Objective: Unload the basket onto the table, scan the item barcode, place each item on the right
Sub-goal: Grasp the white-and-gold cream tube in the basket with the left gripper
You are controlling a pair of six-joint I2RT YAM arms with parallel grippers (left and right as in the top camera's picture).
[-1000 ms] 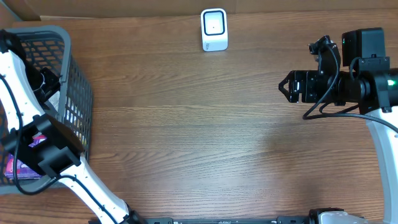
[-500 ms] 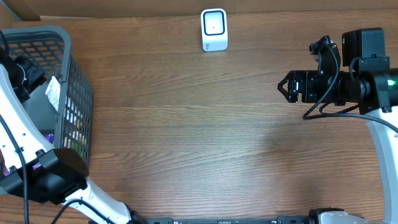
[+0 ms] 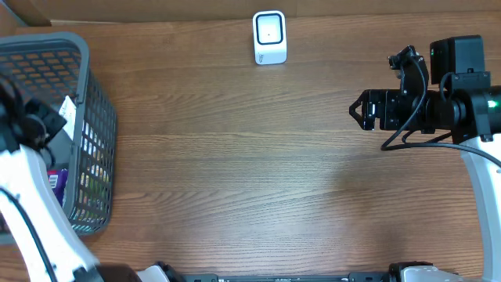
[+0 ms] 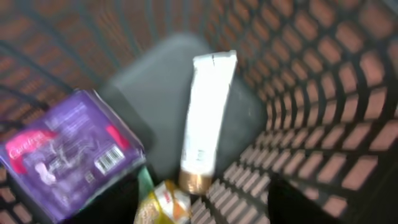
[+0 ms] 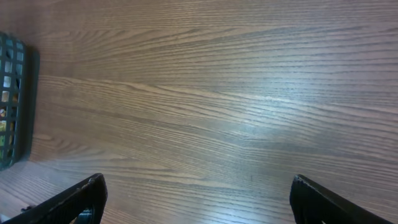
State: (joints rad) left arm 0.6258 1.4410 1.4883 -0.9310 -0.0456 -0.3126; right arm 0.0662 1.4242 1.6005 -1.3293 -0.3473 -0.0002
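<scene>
A purple packet (image 4: pixel 68 152) lying in the basket (image 4: pixel 323 93) is showing a pink label (image 4: pixel 31 142) with white script lettering. Blur is smearing it, and it is possibly reading "Carefree". A black barcode (image 4: pixel 109 160) is sitting on a white patch of the same packet, its digits unreadable. The white tube (image 4: pixel 205 118) and yellow packet (image 4: pixel 165 202) are showing nothing legible.
</scene>
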